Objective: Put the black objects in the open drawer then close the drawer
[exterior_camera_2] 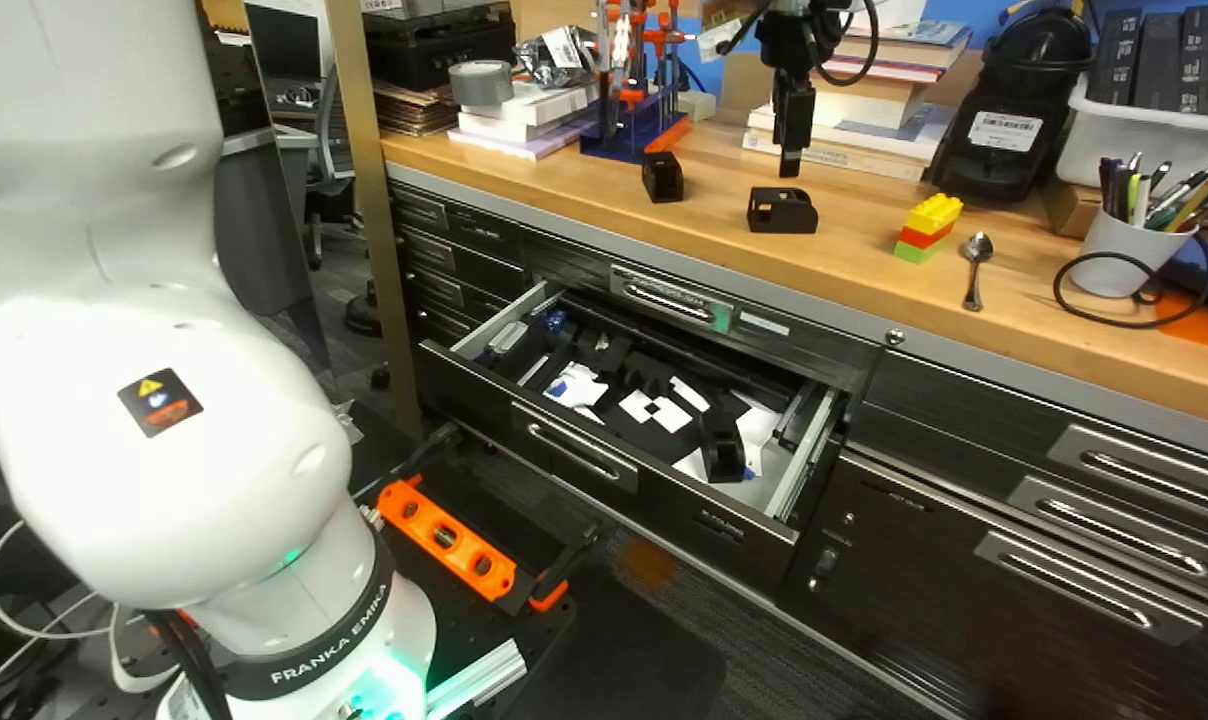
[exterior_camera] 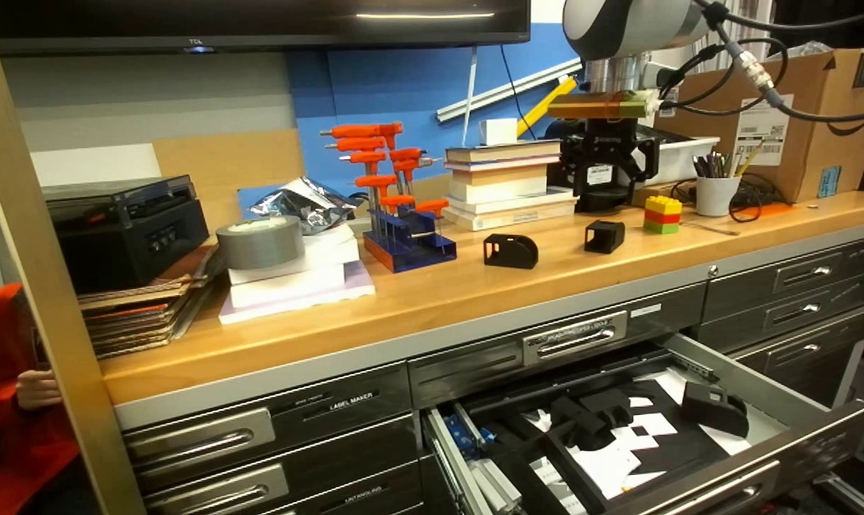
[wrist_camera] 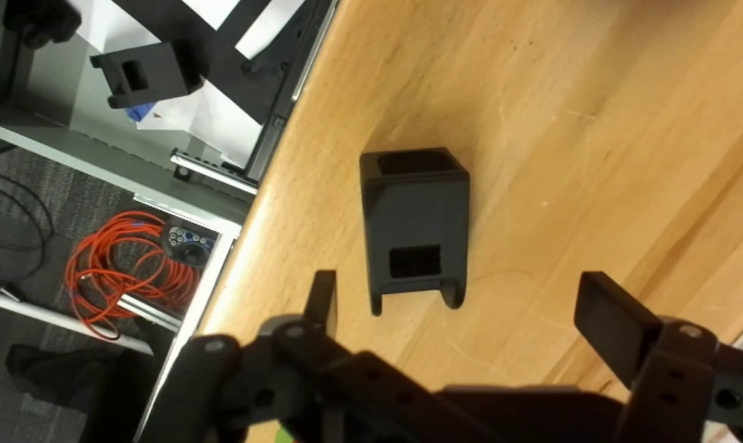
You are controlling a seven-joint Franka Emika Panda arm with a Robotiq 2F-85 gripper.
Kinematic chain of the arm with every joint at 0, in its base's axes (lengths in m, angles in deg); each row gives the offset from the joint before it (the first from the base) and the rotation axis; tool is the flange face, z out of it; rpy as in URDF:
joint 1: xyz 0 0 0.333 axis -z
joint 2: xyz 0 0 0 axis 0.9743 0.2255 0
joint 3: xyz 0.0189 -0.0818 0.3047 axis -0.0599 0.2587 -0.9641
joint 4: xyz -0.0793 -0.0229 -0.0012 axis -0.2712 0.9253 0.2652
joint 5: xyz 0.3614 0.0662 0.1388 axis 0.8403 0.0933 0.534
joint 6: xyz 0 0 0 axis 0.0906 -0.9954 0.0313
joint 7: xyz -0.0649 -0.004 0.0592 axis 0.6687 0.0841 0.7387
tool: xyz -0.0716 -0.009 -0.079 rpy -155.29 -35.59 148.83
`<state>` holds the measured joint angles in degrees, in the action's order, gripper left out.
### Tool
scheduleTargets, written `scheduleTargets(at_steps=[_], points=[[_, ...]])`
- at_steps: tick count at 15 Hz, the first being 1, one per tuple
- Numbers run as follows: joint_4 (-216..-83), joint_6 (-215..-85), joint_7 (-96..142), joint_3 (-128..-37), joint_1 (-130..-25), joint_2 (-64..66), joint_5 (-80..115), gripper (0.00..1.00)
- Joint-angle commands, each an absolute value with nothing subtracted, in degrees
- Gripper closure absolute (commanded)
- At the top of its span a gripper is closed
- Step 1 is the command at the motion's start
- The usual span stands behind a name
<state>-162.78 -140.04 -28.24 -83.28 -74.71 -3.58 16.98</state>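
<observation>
- jaws spread wide, holding nothing, probably to straddle the right black piece (exterior_camera: 605, 237) on the surface (exterior_camera: 418, 300).
- left black piece (exterior_camera: 516, 252) lies there too.
- drawer (exterior_camera_2: 664, 500) stands open, presumably for both; third black piece (exterior_camera: 714, 409) inside.

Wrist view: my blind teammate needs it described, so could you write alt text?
An empty, open gripper hovers above a wooden worktop where a hollow black piece lies. At upper left, an open drawer holds another black piece; lower in the picture, orange-red cable lies coiled on the floor.
</observation>
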Motion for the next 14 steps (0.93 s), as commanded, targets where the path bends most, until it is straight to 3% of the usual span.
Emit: scheduleTargets(at_steps=[1, 10, 12, 14], points=[[-158.76, -137.00, -30.25, -81.97, -75.73, -0.20, 16.10, 0.00], [-157.94, -136.47, -30.66, -80.66, -75.95, 3.82, 16.15, 0.00], [-158.02, -136.06, -29.87, -80.72, -75.93, 4.04, 16.48, 0.26], [-158.17, -135.87, -29.66, -80.81, -76.01, 4.14, 16.59, 0.40]])
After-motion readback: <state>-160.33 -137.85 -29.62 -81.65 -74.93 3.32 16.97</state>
